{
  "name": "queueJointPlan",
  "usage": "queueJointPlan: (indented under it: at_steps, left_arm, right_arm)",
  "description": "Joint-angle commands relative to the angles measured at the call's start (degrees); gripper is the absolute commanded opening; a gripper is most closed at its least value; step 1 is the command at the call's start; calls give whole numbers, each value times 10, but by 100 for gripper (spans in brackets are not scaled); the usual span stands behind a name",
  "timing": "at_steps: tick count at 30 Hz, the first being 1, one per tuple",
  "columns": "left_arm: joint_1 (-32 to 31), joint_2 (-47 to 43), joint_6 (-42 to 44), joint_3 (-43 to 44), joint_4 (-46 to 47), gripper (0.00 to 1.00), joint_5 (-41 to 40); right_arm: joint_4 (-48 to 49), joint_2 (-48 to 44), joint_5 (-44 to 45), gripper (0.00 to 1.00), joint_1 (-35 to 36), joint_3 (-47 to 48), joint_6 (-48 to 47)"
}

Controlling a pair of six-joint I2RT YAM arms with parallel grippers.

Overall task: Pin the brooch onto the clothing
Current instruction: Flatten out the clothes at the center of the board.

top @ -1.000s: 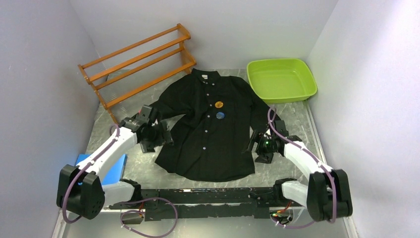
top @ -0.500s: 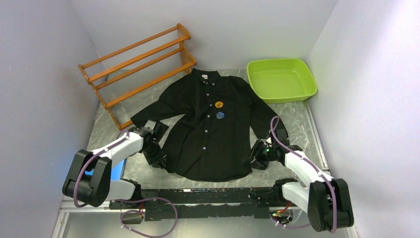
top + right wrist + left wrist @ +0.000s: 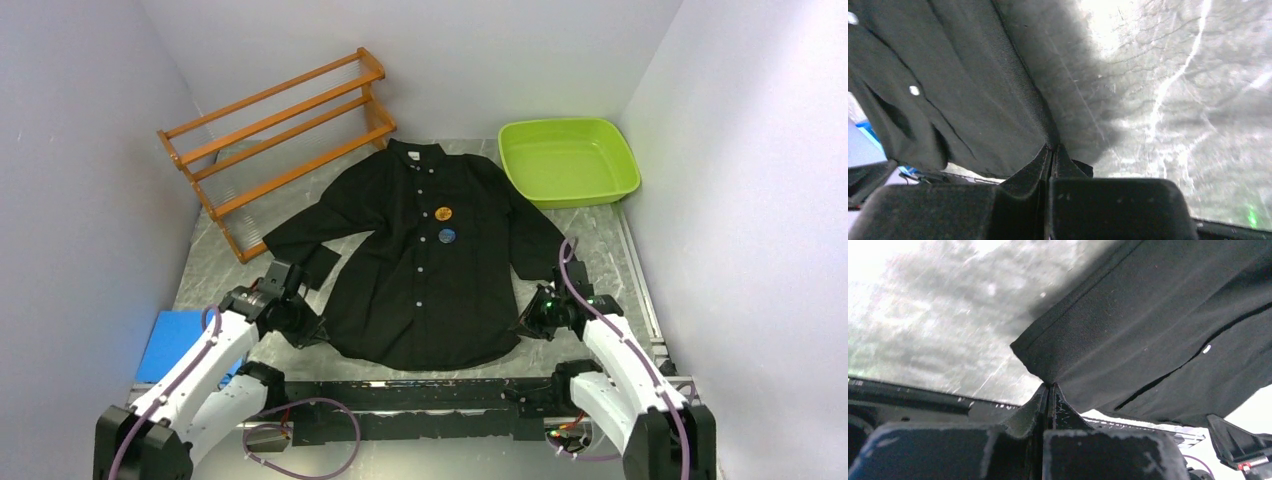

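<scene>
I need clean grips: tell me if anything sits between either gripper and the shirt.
Nothing visible does. The left gripper and right gripper are each shut directly on a bottom corner of the shirt.

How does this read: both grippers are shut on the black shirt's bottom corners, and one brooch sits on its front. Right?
Not quite: two brooches sit on the shirt front, an orange brooch just above a blue brooch, as the top external view shows. The rest holds: the left gripper and right gripper are each shut on a bottom corner.
</scene>
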Motion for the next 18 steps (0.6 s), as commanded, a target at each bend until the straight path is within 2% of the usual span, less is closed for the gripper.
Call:
queueJointPlan:
  at_steps: [1,9,18]
  left_arm:
    - [0,-38,-62,26,-138,3,7]
    - [0,-106,-82,86,-263,3,30]
    - [-1,-151,-64,136,-366,3,63]
  right_arm:
    - [-136,-56,92,0,-4,81,13]
    - [-230,-116,131,0,-7,153,44]
    - [-351,-145,148,0,-7,216,26]
